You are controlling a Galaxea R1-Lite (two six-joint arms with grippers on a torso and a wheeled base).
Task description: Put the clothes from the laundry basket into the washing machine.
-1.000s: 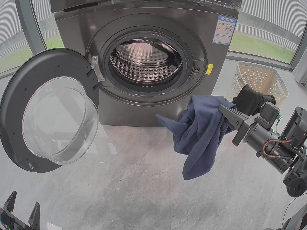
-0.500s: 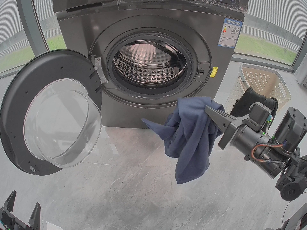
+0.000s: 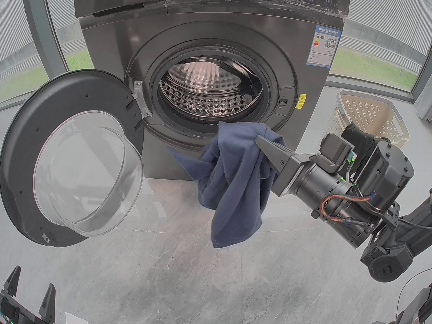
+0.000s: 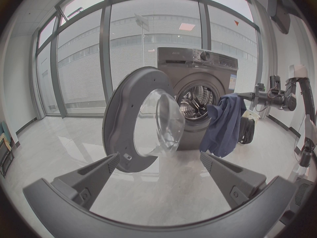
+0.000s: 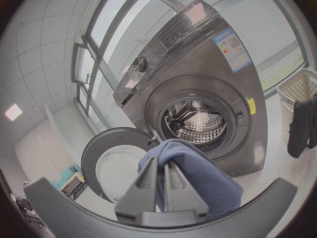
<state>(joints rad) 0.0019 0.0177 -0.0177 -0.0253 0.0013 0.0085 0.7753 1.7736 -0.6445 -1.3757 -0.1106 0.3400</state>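
My right gripper [image 3: 261, 141] [image 5: 162, 162] is shut on a dark blue garment [image 3: 234, 176] [image 5: 201, 179] [image 4: 226, 124], which hangs in the air just below and in front of the washing machine's open drum [image 3: 210, 91] [image 5: 196, 121]. The washing machine [image 3: 211, 28] stands with its round door [image 3: 67, 154] [image 4: 138, 119] swung wide to the left. The beige laundry basket [image 3: 375, 113] [image 5: 297, 90] stands on the floor to the machine's right, with a black garment [image 3: 360, 142] [image 5: 302, 126] draped over its rim. My left gripper [image 4: 158, 164] [image 3: 29, 289] is open, low at the near left.
The grey tiled floor [image 3: 157, 266] stretches in front of the machine. Large windows [image 3: 382, 28] run behind it. The open door takes up the space left of the drum opening.
My right gripper has carried the blue garment leftward from in front of the machine's right side to just in front of the drum opening. The head view shifted slightly early on. The left gripper stayed put.
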